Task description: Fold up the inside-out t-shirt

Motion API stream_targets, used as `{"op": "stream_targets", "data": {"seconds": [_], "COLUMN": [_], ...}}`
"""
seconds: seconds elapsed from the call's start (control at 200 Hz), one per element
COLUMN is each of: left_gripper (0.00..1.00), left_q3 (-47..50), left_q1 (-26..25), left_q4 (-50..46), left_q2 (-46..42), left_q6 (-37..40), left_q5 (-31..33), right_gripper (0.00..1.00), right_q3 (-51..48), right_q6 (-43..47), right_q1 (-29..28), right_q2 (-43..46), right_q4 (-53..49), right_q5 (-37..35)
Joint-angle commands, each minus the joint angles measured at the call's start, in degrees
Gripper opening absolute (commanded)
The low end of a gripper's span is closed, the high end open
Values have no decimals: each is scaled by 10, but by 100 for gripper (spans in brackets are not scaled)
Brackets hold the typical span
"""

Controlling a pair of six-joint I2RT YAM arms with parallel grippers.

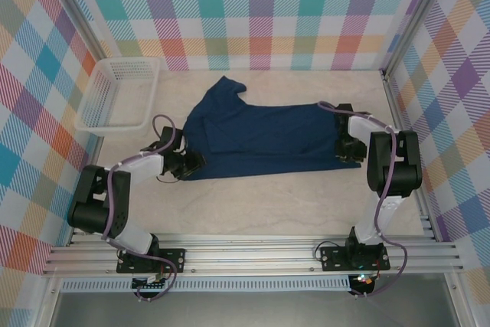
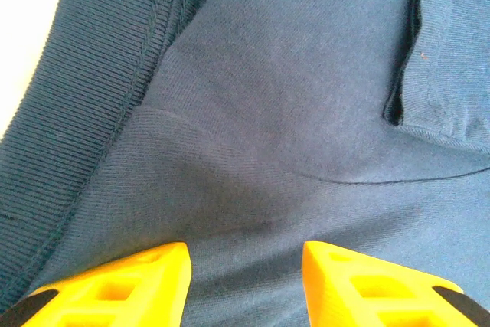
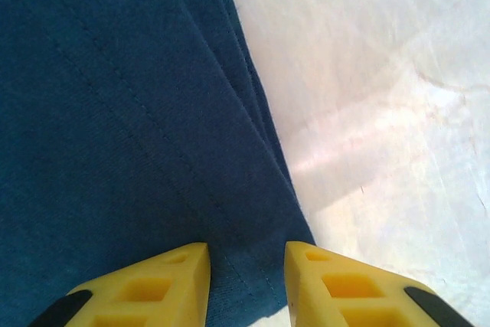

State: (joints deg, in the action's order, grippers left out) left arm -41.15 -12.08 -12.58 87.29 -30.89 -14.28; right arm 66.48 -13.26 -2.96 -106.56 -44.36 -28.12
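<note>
Top external: shirt (image 1: 268, 139) lay across desk (image 1: 268, 204).
Left tool (image 2: 245, 254): apart, beside collar (image 2: 84, 112).
Right tool (image 3: 246, 254): apart, astride hem (image 3: 241, 112).
Needed: even pinch at both ends.

One navy t-shirt (image 1: 268, 139), one white mesh basket (image 1: 119, 96), one left gripper (image 1: 191, 163) and one right gripper (image 1: 347, 151)

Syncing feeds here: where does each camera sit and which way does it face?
Top external: above, behind the robot, looking down on table, t-shirt, left arm, right arm.
Left wrist: looks down at t-shirt collar; left gripper at bottom.
Right wrist: looks down at t-shirt edge and table; right gripper at bottom.
Shared: all see the t-shirt.
</note>
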Motion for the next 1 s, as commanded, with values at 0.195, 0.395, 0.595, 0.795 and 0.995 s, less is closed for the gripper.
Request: {"op": "stream_targets", "data": {"seconds": [0.195,0.395,0.595,0.795,0.995], "left_gripper": [46,47,46,46,46], "left_q3": [-49,-98,-183,-209,-228], "left_q1": [-15,-46,-71,-77,-94], "left_q4": [-108,-59,-72,-86,-94], "left_q2": [-65,-39,59,111,152], "left_q6": [-9,-13,-7,10,17], "left_q5": [36,4,16,31,52], "right_gripper": [40,43,41,41,41], "right_q3": [11,18,99,91,76], "right_q6": [4,-3,-22,-16,-14], "right_q1": [-12,-14,-14,-14,-14], "right_q2": [67,71,3,13,19], "right_q4": [10,95,91,93,96], "right_q5": [85,256,311,305,303]}}
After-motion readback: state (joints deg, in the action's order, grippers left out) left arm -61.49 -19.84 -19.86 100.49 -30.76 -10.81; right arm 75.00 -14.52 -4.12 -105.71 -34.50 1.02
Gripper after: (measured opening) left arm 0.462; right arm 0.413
